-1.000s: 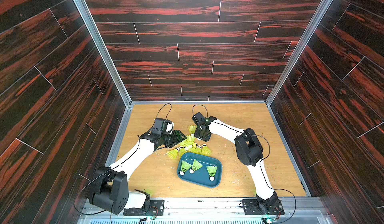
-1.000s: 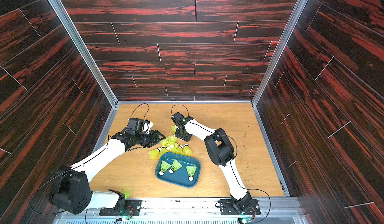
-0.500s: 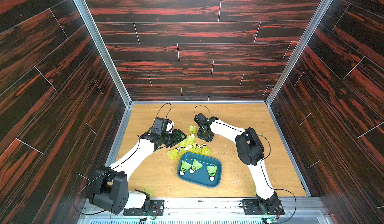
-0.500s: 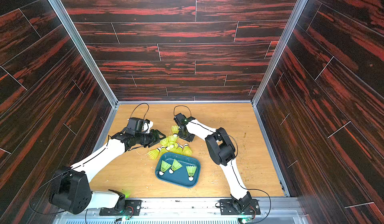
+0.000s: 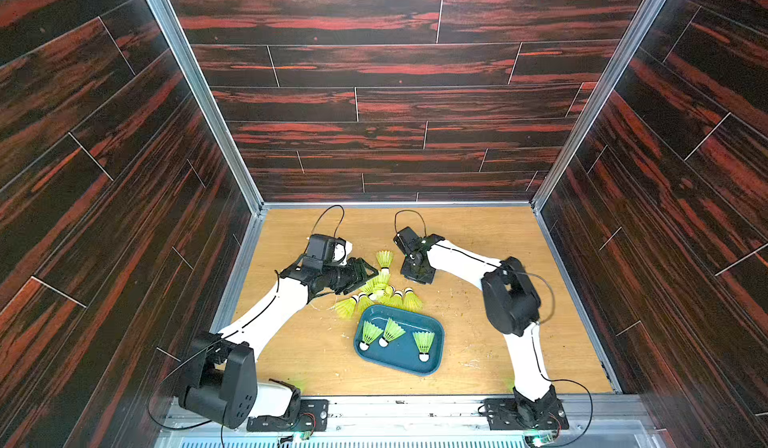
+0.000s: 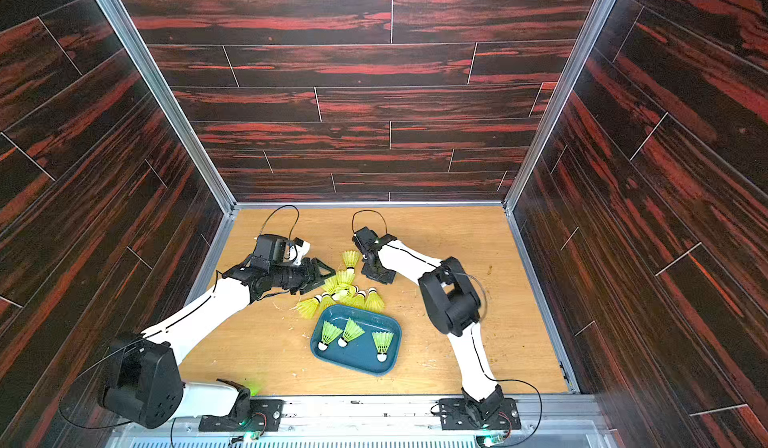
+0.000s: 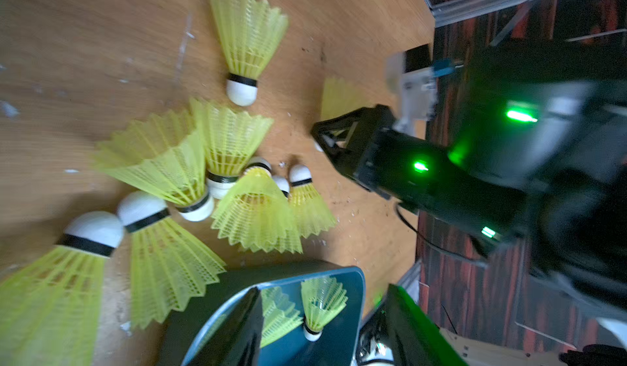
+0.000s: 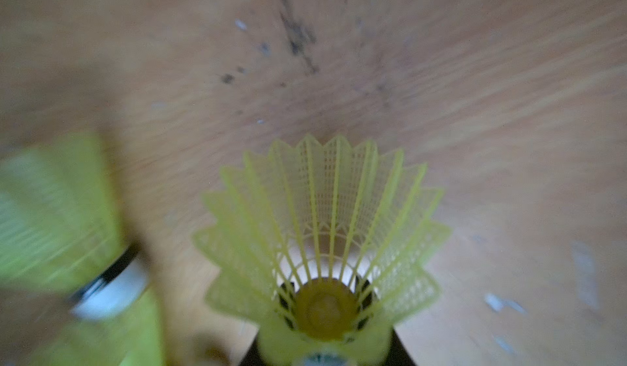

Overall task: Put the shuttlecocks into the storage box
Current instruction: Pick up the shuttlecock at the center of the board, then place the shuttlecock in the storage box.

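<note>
Right now my right gripper is pinching a shuttlecock by its cork end. The fingers close on the firm base, so the thin mesh skirt fans out free ahead of the wrist camera and is not crushed. It hangs low over the wooden table, just past the far side of the loose pile.

My left gripper hovers at the opposite side of that pile, jaws spread with nothing between them. I judge it holds off there on purpose, since two grippers digging into one tangle would scatter the cones.

The pile sits just beside the far rim of the storage box, which makes each carry short. Three shuttlecocks lie on their sides inside the box, corks toward my bases and spaced apart, with bare floor left around them. A lone shuttlecock lies on the table between my two grippers.

As I judge it, the pinched one must next clear the pile and be let go over that bare floor
</note>
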Robot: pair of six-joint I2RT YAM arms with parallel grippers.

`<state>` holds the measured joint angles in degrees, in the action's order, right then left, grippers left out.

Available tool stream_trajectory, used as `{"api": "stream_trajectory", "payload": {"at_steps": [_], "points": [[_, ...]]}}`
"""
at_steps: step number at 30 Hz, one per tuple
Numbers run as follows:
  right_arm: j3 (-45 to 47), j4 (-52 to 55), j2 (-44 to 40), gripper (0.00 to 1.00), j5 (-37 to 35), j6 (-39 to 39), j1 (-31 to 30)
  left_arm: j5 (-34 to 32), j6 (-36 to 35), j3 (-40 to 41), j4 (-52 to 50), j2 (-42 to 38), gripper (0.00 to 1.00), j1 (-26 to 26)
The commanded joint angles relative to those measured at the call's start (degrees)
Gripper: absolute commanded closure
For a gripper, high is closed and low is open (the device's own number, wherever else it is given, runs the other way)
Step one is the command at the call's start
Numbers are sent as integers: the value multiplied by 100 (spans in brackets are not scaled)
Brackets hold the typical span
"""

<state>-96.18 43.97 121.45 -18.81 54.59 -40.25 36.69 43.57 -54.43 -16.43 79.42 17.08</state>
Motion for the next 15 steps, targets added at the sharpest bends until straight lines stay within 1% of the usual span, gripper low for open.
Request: {"api": "stream_trajectory", "payload": {"at_steps": [1, 7, 13, 15], "points": [[154, 299, -763, 87, -298, -185, -302, 212, -103, 29, -119, -240, 38, 65], [807, 642, -1835, 87, -227, 71, -982, -64, -531, 63, -876, -632, 39, 331], [1438, 1150, -2723, 87, -53, 831, -1992, -524, -730, 275, -1319, -1121, 39, 749], [1642, 1249, -2938, 87, 69, 1084, -2267, -571, -787, 338, -1536, -1274, 39, 843]]}}
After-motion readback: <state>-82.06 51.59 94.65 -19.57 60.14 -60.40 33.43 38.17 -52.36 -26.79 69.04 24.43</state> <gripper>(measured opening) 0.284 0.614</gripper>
